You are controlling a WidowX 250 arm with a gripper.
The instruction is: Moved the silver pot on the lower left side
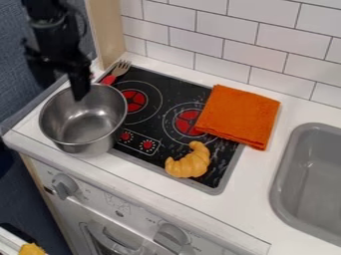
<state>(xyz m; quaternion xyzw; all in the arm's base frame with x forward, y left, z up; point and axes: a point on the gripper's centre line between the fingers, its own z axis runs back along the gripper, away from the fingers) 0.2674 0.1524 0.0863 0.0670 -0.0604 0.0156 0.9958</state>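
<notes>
Left: the black claw [81, 95] hangs at the far rim of the silver pot [86, 122]; whether it is apart, together or clamped cannot be told. The pot, round and without evident long axis, lies mostly frontward of the claw, at the left edge of the stovetop [157, 160]. Right: croissant [190, 162], orange cloth [238, 115].

Silver pot [85, 123], nine o'clock of the view; orange cloth [240, 115], three o'clock. Black stovetop [158, 81] with white-ringed red burners [135, 101]; white tiles [226, 27] in brick pattern.
</notes>
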